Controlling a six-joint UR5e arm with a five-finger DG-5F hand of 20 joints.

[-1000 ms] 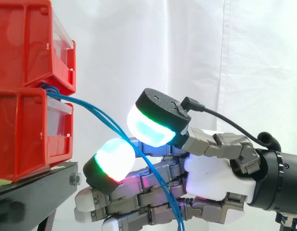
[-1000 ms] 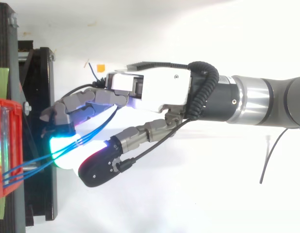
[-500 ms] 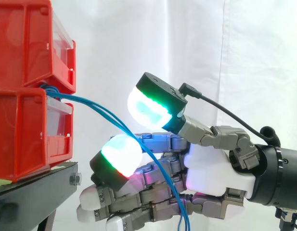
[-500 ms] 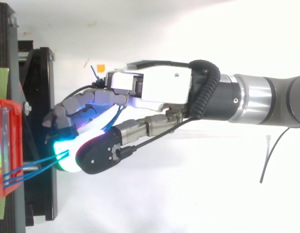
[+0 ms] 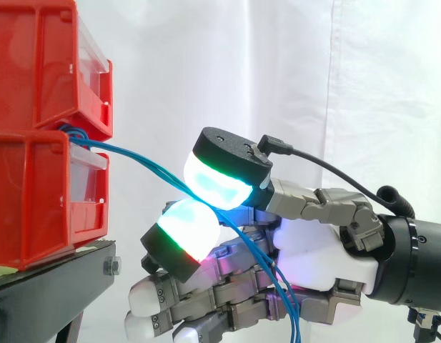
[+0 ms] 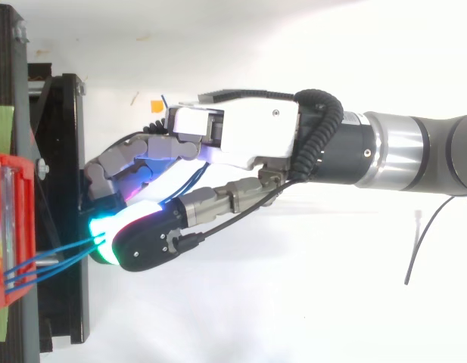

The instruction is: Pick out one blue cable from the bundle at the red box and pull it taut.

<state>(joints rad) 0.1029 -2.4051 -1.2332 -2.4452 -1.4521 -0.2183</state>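
Two red bins stand stacked at the left: the upper red bin [image 5: 34, 64] sits on the lower red bin [image 5: 34, 200], and the lower one rests on the black stand [image 5: 56, 275], its front close to the stand's edge that faces the arm. The blue cables [image 5: 127, 151] come out as a small bundle at the front of the bins, right where the upper bin meets the lower one. From there they run out past the stand's edge in a shallow downward curve, not a straight line, so they are not yet taut.

The hand [image 5: 316, 246] reaches in from the right, level with the lower bin and clear of both bins, before the white curtain [image 5: 277, 71]. It is closed in a pinch on the blue cables: the thumb pad [image 5: 216, 187], glowing cyan and green, lies on top, and a finger pad [image 5: 190, 227], glowing white with a red rim, presses up from below, the two touching with the strands passing between them. How many strands are caught there cannot be told. Behind the pinch the cables cross the palm and drop out of the side view's lower edge. The other fingers lie curled beneath.

From above, the cables [image 6: 63, 255] span from the bin across the stand's edge to the glowing pads
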